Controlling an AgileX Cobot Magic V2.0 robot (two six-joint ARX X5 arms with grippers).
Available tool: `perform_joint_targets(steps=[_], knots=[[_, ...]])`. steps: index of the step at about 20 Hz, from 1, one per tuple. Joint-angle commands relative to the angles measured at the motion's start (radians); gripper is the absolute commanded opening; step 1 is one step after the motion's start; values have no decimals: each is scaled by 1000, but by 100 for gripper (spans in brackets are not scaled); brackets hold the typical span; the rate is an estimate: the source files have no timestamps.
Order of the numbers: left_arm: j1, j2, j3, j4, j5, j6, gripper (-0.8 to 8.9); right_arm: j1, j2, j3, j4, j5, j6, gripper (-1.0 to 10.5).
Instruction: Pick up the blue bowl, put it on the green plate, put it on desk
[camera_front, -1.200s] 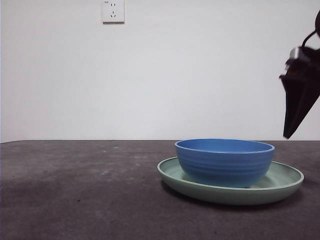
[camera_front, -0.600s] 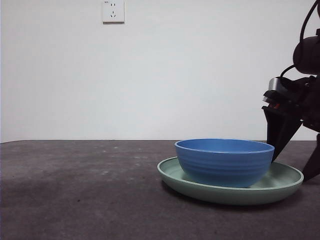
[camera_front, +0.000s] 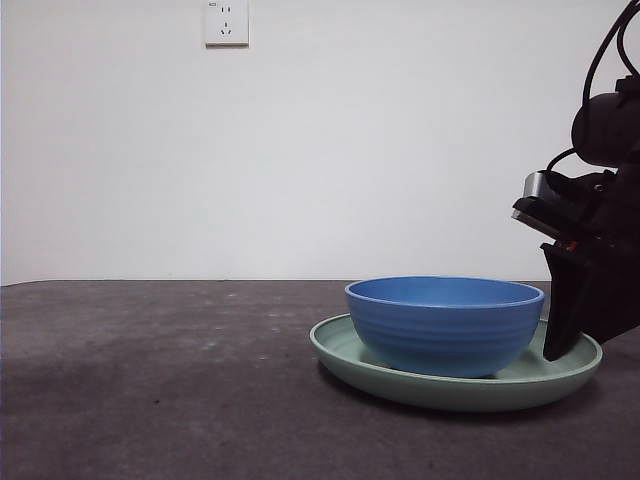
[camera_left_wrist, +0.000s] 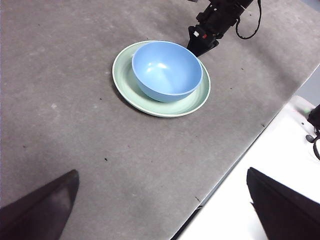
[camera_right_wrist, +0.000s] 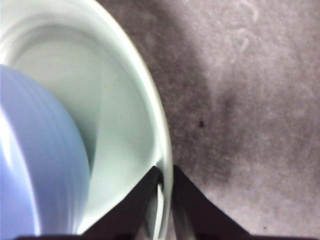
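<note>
The blue bowl (camera_front: 445, 325) stands inside the green plate (camera_front: 450, 392) on the desk (camera_front: 150, 380), right of centre. My right gripper (camera_front: 560, 345) is down at the plate's right rim. In the right wrist view its jaws are closed one on each side of the plate's rim (camera_right_wrist: 163, 150), with the bowl (camera_right_wrist: 35, 150) beside it. The left wrist view shows the bowl (camera_left_wrist: 166, 70) in the plate (camera_left_wrist: 150, 102) and the right gripper (camera_left_wrist: 200, 47) at the plate's far edge. My left gripper (camera_left_wrist: 161, 171) is open and empty, high above the desk and well away from the plate.
A white wall socket (camera_front: 226, 22) sits high on the back wall. In the left wrist view the desk's edge meets a white surface (camera_left_wrist: 260, 200) near my left gripper. The right arm's cables (camera_left_wrist: 247, 25) hang beyond the plate.
My right gripper has come down from the upper right to the plate's right rim and closed on it. Plate and bowl have shifted slightly to the left.
</note>
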Motion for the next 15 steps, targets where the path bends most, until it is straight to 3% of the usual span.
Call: perform_joint_targets(steps=[1, 10, 15], knots=[[-6, 4, 10, 9, -4, -3, 625, 4, 16, 15, -3, 9, -6, 8], [-6, 4, 10, 7, -4, -3, 625, 28, 6, 215, -206, -40, 0, 8], [-6, 4, 10, 8, -4, -2, 625, 100, 6, 273, -190, -80, 85, 8]])
